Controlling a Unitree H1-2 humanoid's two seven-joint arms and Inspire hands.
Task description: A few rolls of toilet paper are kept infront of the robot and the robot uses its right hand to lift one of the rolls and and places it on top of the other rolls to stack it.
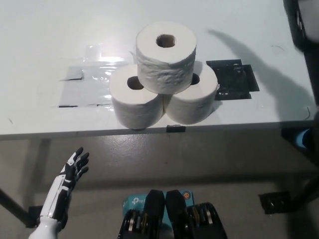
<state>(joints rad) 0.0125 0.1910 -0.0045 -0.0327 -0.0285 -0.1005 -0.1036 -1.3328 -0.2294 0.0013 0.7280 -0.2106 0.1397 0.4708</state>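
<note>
Three white toilet paper rolls stand near the front edge of the white table (40, 40). The top roll (165, 56) rests on the lower left roll (133, 102) and the lower right roll (193, 99), bridging the two. Nothing touches the stack. Only a piece of my black right arm (304, 30) shows at the right edge; its hand is out of the picture. My white left hand (75, 167) is held in front of the table at the lower left, fingers apart and holding nothing.
A black square patch (233, 79) lies on the table right of the stack. Clear tape and a grey patch (84, 87) lie to its left. A small black clip (174, 129) sits on the table edge. Grey floor lies below the table.
</note>
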